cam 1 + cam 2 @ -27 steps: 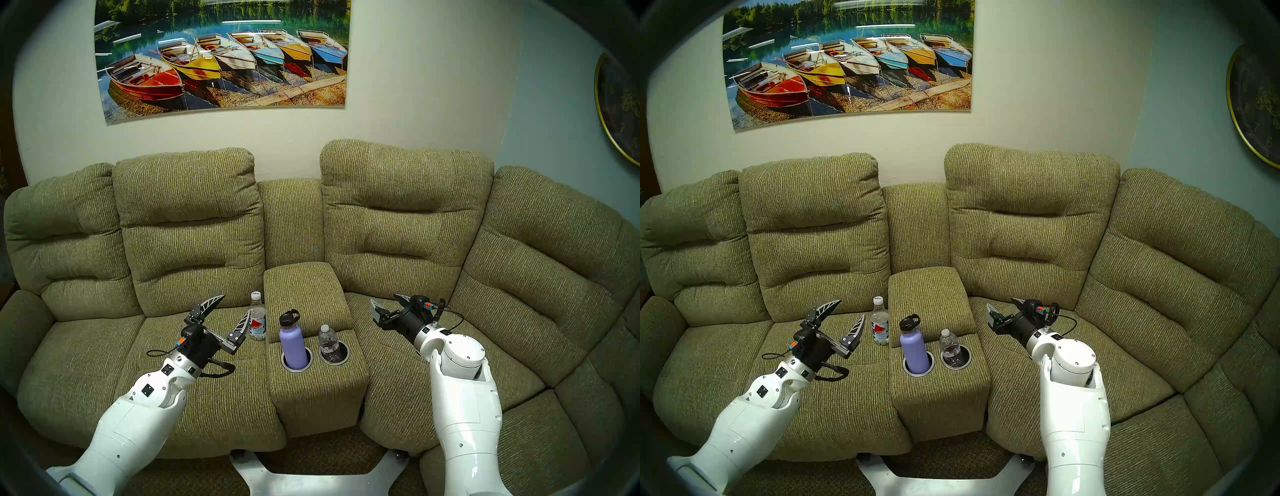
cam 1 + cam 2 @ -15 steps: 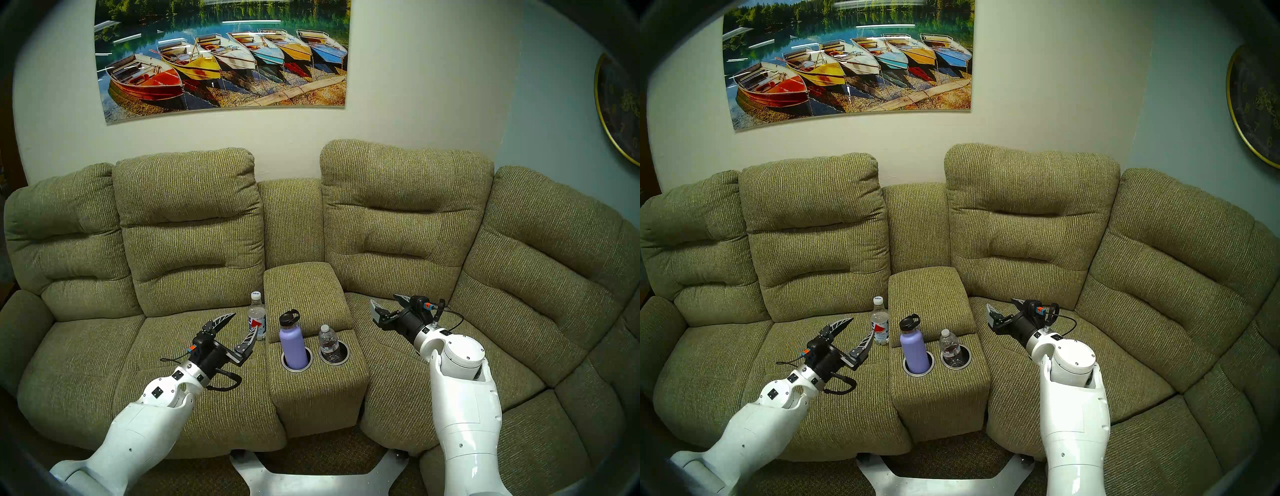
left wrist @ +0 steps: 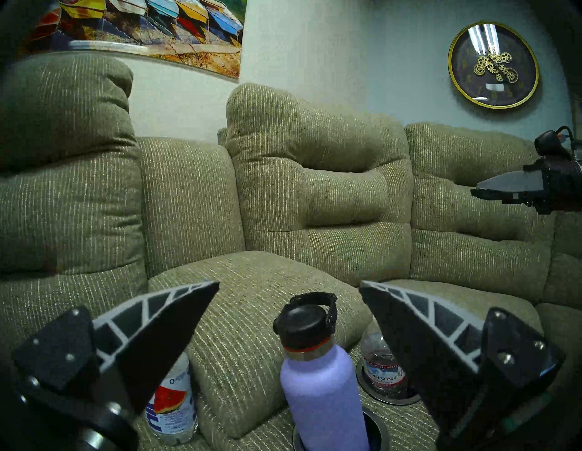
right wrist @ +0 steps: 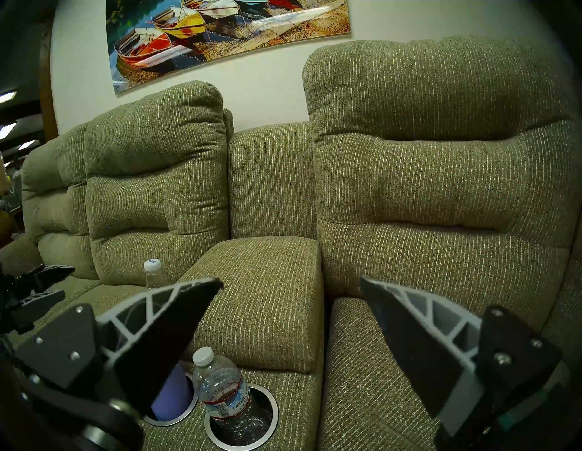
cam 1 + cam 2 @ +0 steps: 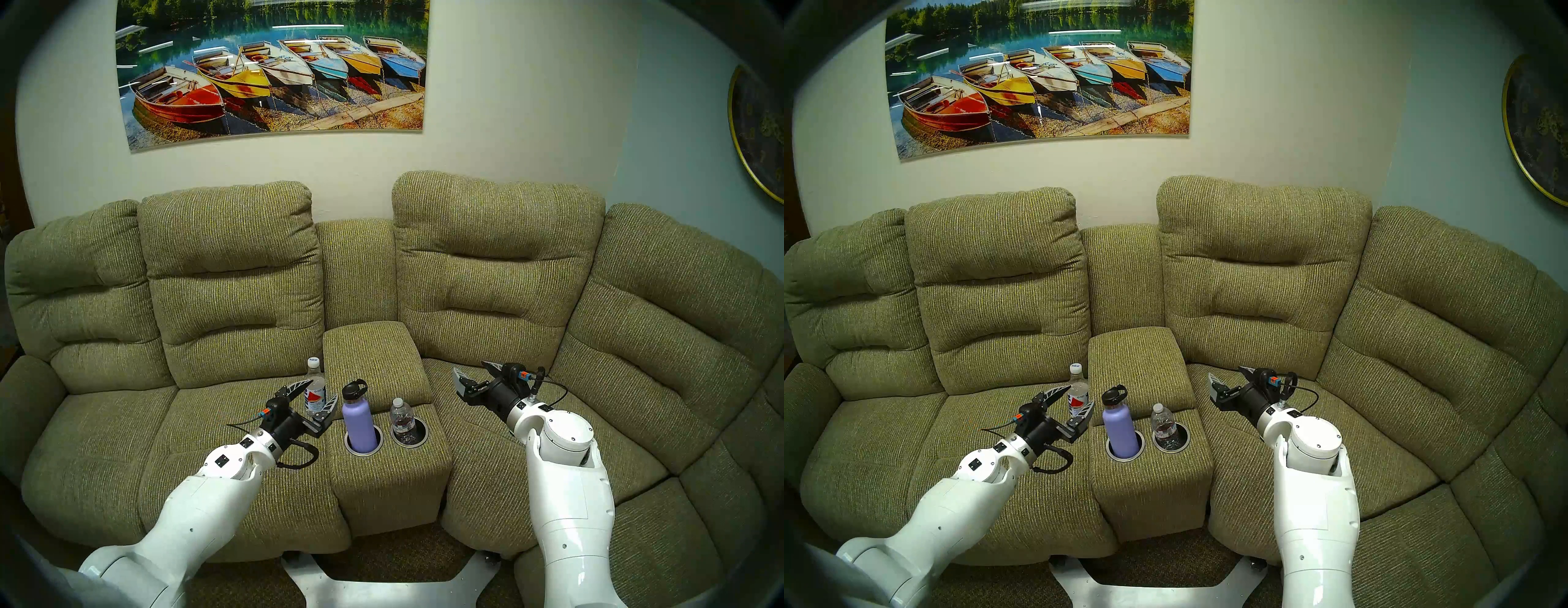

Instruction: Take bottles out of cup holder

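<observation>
A lavender flask (image 5: 357, 420) with a black loop cap stands in the left well of the cup holder (image 5: 365, 454). A small clear bottle (image 5: 402, 418) with a white cap stands in the right well (image 5: 409, 444). My left gripper (image 5: 325, 388) is open and empty, just left of the flask and not touching it. In the left wrist view the flask (image 3: 321, 393) stands ahead, between the fingers. My right gripper (image 5: 469, 365) is open and empty over the right seat. In the right wrist view the small bottle (image 4: 223, 393) is lower left.
A taller clear bottle (image 5: 313, 371) with a red-and-white label stands on the left seat against the console, right behind my left fingers. The padded armrest (image 5: 373, 352) rises behind the wells. The sofa backrests (image 5: 237, 271) close off the far side.
My left arm has moved right and forward across the left seat, bringing its open gripper close to the flask. The right arm and both bottles have not moved.
</observation>
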{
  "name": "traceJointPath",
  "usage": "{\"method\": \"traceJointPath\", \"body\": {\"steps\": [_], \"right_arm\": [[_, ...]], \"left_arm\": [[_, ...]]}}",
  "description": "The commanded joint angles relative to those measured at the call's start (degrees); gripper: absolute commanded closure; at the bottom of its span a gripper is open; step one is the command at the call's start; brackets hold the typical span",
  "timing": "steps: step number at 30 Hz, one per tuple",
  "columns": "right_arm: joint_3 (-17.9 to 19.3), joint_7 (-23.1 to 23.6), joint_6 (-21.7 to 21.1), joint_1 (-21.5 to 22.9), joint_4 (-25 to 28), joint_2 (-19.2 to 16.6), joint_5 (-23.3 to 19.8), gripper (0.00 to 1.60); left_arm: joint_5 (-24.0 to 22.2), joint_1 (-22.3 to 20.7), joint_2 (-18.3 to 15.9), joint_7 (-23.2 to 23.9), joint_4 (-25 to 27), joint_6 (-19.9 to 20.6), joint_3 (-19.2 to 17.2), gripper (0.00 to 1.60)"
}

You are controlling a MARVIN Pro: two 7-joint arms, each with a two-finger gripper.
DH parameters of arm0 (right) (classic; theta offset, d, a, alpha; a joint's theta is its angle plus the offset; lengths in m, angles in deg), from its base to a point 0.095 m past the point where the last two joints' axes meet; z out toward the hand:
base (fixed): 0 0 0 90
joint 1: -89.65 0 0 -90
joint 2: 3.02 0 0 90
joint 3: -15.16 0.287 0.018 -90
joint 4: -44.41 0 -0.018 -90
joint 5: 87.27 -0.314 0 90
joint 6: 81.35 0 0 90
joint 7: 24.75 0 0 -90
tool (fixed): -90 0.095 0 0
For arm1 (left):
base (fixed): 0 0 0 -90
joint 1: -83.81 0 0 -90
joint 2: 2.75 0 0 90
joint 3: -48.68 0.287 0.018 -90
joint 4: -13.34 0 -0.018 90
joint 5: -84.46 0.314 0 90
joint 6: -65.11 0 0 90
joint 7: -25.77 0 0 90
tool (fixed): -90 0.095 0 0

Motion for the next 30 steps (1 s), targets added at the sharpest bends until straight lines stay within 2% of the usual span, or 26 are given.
{"method": "traceJointPath", "body": {"steps": [1, 4, 5, 6, 12, 18, 24, 26, 30], "right_arm": [[0.0, 0.0, 0.2, 0.5, 0.9, -0.1, -0.1, 0.0], [0.0, 0.0, 0.2, 0.5, 0.8, -0.1, -0.1, 0.0], [0.0, 0.0, 0.2, 0.6, 0.8, -0.1, -0.1, 0.0], [0.0, 0.0, 0.2, 0.6, 0.8, -0.1, -0.1, 0.0], [0.0, 0.0, 0.2, 0.6, 0.8, -0.1, -0.1, 0.0], [0.0, 0.0, 0.2, 0.5, 0.9, -0.1, -0.1, 0.0], [0.0, 0.0, 0.2, 0.5, 0.9, -0.1, -0.1, 0.0], [0.0, 0.0, 0.2, 0.5, 0.9, -0.1, -0.1, 0.0], [0.0, 0.0, 0.2, 0.5, 0.9, -0.1, -0.1, 0.0]], "left_arm": [[2.9, -6.7, 4.2, -1.5, -4.3, 0.6, 0.9, 0.0], [4.1, -9.0, 5.4, -2.4, -7.4, 1.2, 1.5, 0.0], [4.6, -7.7, 5.7, -3.0, -6.3, 0.7, 0.8, 0.0], [4.8, -9.8, 6.6, -3.3, -9.1, 0.7, 1.4, 0.0], [5.7, -12.6, 7.7, -3.3, -13.6, -0.4, 1.8, 0.0], [6.4, -16.4, 9.0, -2.5, -20.3, -3.2, 2.5, 0.0], [7.2, -17.1, 9.7, 0.3, -24.4, -6.9, 3.6, 0.0], [6.8, -18.1, 10.7, 1.6, -26.6, -7.4, 3.5, 0.0], [7.3, -19.9, 12.0, 1.2, -29.5, -7.7, 3.8, 0.0]]}}
